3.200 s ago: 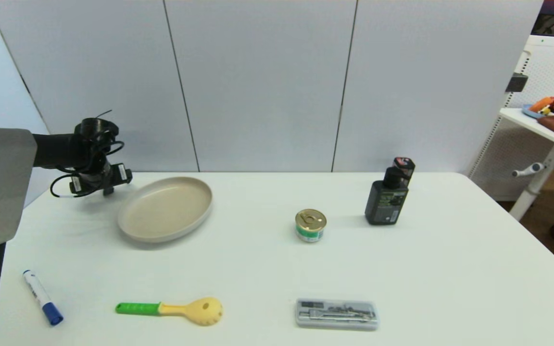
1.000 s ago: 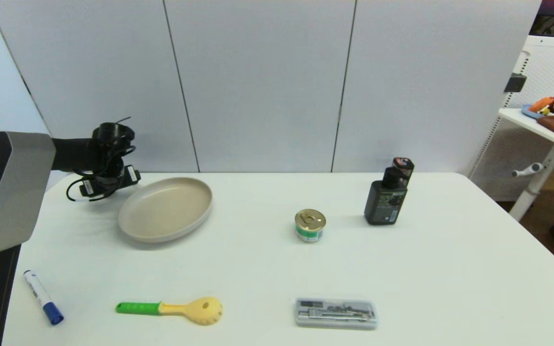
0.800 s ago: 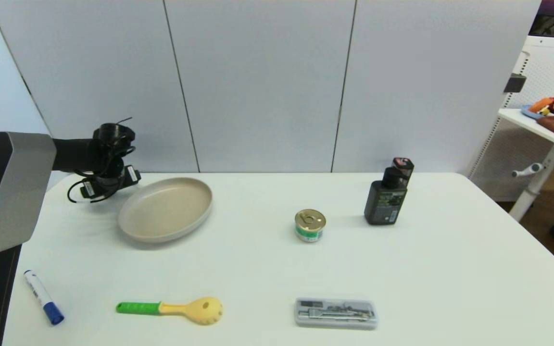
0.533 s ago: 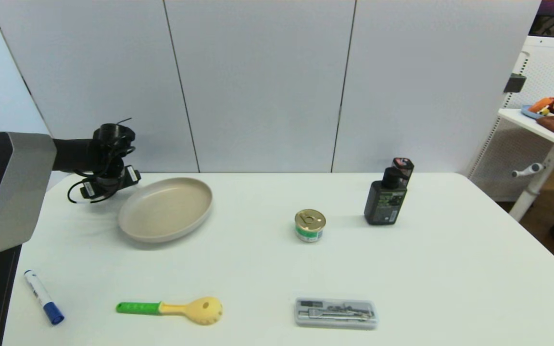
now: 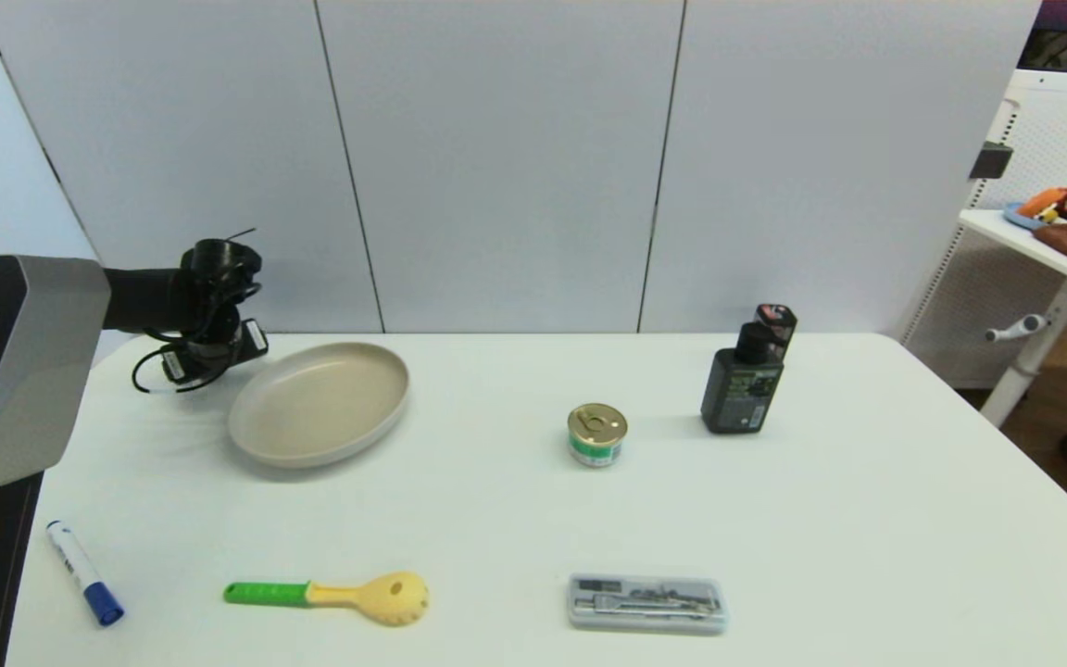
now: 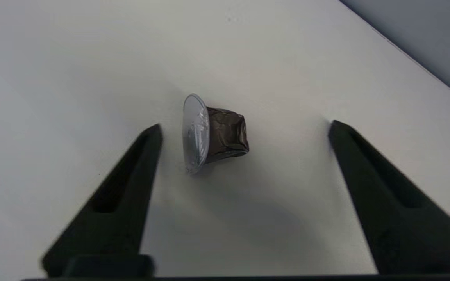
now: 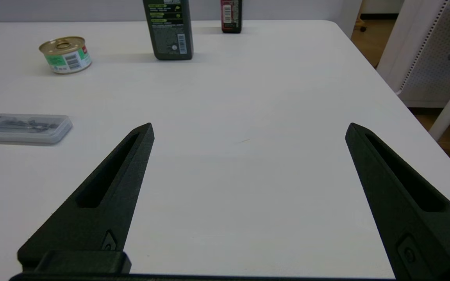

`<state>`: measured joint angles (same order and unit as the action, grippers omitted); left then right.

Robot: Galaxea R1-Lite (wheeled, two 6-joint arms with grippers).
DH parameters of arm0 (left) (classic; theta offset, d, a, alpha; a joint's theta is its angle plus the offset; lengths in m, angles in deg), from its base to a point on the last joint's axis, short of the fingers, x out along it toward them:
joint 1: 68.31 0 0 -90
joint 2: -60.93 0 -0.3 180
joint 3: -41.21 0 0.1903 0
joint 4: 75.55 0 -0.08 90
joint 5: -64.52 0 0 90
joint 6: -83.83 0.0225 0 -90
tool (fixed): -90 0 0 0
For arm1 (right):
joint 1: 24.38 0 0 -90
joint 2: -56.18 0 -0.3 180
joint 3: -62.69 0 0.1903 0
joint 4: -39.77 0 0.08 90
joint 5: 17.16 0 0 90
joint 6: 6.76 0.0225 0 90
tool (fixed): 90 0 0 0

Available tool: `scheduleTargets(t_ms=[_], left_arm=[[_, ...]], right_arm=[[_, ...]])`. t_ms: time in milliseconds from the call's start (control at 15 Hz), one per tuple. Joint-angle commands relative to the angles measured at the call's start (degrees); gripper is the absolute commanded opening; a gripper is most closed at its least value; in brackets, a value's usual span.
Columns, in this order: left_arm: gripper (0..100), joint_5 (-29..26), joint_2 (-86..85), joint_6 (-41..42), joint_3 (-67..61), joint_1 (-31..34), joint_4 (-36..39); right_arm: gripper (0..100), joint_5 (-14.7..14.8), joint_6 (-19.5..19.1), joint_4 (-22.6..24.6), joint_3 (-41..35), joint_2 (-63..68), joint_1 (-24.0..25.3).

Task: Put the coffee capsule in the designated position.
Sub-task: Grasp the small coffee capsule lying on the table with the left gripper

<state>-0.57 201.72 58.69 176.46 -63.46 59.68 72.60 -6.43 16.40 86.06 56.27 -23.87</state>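
- Coffee capsule [image 6: 214, 134] lies on its side on the white table [image 5: 515, 519], its foil lid standing on edge, beyond the far-left rim of the beige plate [image 5: 319, 402]; in the head view the left wrist hides it.
- Left gripper [image 6: 244, 128] hovers over it with fingers spread wide, one on each side, neither touching. The capsule sits much closer to the finger facing its foil lid than to the other.
- Risk: closing from here may let that nearer finger reach the lid first and shove the capsule sideways, or roll it on its rounded body, before the far finger arrives.
- Risk: the dark body looks crumpled, so a hard squeeze might dent it further or make it pop out of the pinch.
- Risk: a swing towards the plate could clip its rim, since the wrist hangs right beside it.
- Right gripper [image 7: 248, 128], fingers spread and empty, waits well away from the plate, past the tin [image 7: 65, 54].
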Motion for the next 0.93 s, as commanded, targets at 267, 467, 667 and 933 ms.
scheduleTargets(t_ms=[267, 467, 667, 933], left_arm=[[0, 0.2, 0.5, -0.4, 0.0, 0.2, 0.0], [0, 0.3, 0.5, -0.3, 0.0, 0.2, 0.0], [0, 0.3, -1.0, 0.4, 0.1, 0.2, 0.2], [0, 0.4, -10.1, 7.1, 0.1, 0.2, 0.2]], right_arm=[[100, 0.0, 0.0, 0.0, 0.0, 0.1, 0.0], [100, 0.0, 0.0, 0.0, 0.0, 0.1, 0.0], [100, 0.0, 0.0, 0.0, 0.0, 0.1, 0.0], [100, 0.0, 0.0, 0.0, 0.0, 0.1, 0.0]])
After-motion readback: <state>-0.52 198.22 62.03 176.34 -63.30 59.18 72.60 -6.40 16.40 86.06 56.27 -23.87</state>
